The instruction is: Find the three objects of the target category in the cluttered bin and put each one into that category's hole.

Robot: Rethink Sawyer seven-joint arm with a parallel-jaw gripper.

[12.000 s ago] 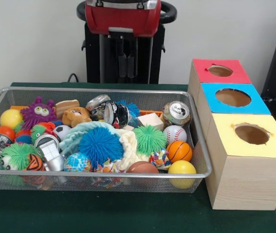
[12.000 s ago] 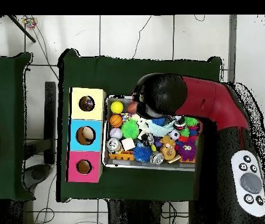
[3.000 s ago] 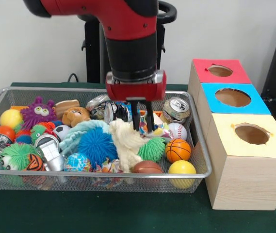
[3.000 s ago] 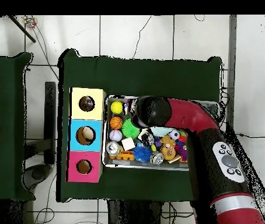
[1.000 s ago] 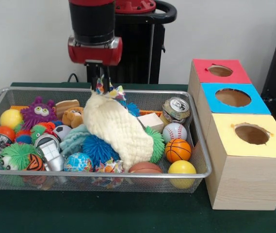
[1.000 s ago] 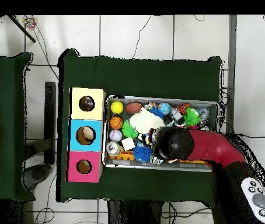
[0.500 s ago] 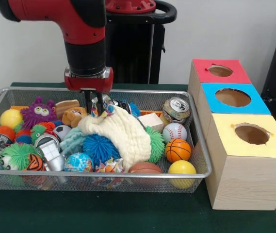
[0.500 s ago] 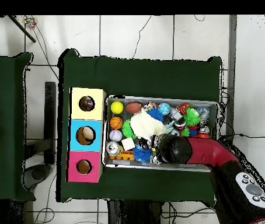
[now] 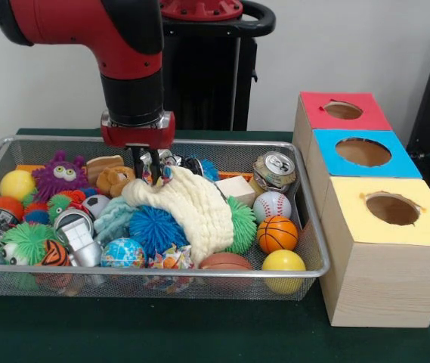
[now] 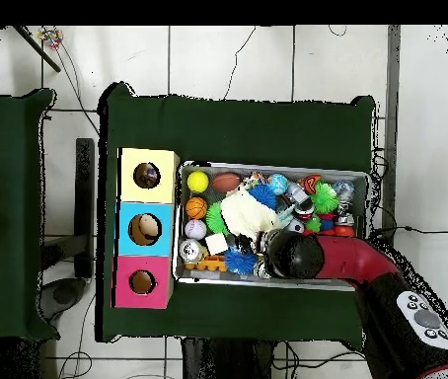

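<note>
From the front, the gripper [image 9: 147, 168] shows below the red arm [image 9: 124, 53], its dark fingers down among the clutter in the bin [image 9: 199, 143], at the top edge of the cream cloth [image 9: 192, 208]; overhead the arm's wrist hides it entirely. A flecked bundle [image 9: 160, 175] sits right at the fingertips, mostly hidden by them, so whether they are clenched on it cannot be told. A second bundle [image 9: 171, 259] lies by the near wall. The yellow box's hole [image 9: 392, 208] stands outside the bin.
</note>
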